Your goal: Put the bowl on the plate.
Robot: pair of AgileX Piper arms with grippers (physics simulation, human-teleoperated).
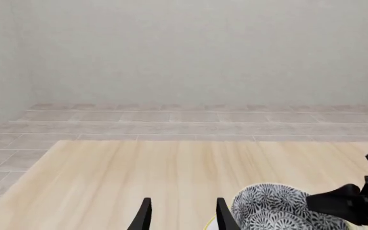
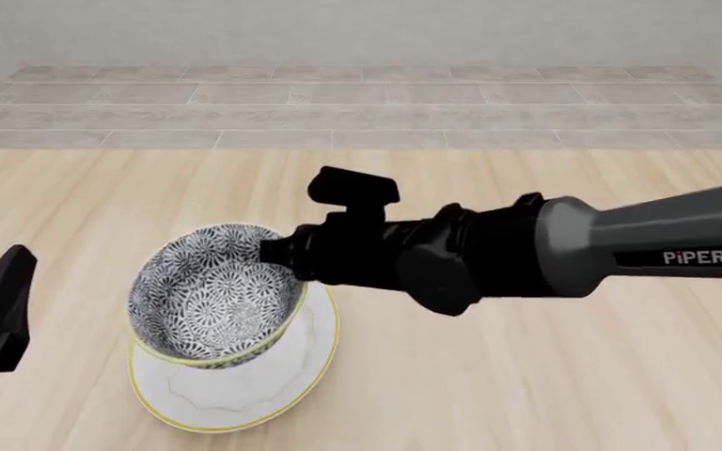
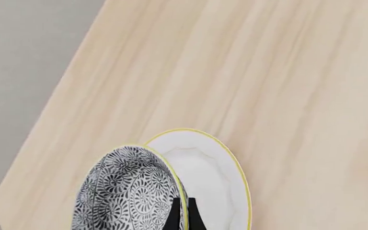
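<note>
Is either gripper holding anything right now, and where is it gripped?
The right gripper pinches the bowl by its rim, over the plate. The left gripper is open, holding nothing.

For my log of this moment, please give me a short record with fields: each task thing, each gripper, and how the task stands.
bowl: tilted over the plate, rim pinched by the right gripper
plate: flat on the wooden table, under the bowl
right gripper: shut on the bowl's rim
left gripper: open, holding nothing, beside the bowl
task state: bowl is above the plate, not yet released; whether its base touches the plate cannot be told
</note>
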